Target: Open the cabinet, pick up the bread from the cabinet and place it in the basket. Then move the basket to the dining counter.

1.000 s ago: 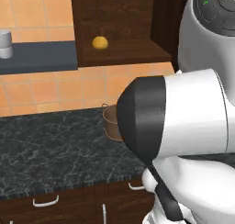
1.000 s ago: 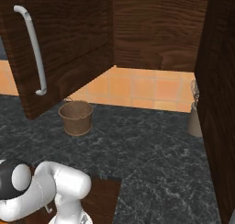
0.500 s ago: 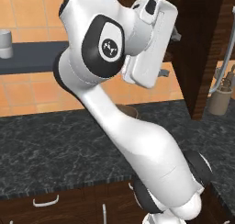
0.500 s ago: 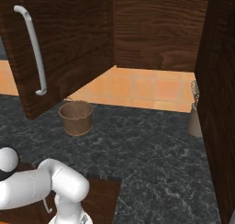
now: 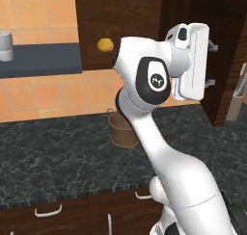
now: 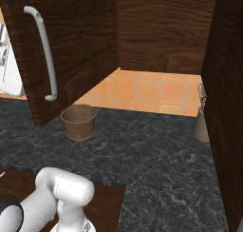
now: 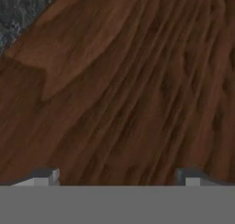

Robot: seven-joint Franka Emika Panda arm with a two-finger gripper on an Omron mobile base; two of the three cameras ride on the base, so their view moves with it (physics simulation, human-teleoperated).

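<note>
The cabinet [image 5: 130, 27] stands open, its door [image 6: 80, 45] swung out with the silver bar handle [image 6: 43, 55] facing the right base view. Inside, on the cabinet floor, lies the small yellow-orange bread [image 5: 105, 45]. The brown basket [image 6: 79, 122] sits on the black counter under the cabinet; my arm partly covers the basket [image 5: 120, 130] in the left base view. My gripper [image 5: 212, 65] is raised at cabinet height, open and empty, pointing at the door's inner side. Up close, my gripper [image 7: 117, 178] faces wood grain. The dining counter is out of view.
A beige utensil holder [image 6: 201, 124] stands on the black marbled counter [image 6: 152, 155] beside a dark wood side panel [image 6: 230, 83]. A grey cup [image 5: 5, 46] rests on a dark shelf [image 5: 38, 60] at left. Drawers with curved handles [image 5: 48, 211] run below the counter.
The arm has reached forward from close in front of the camera. Over the last half second the hand moved right, closer to the open door. The jaws stayed open.
</note>
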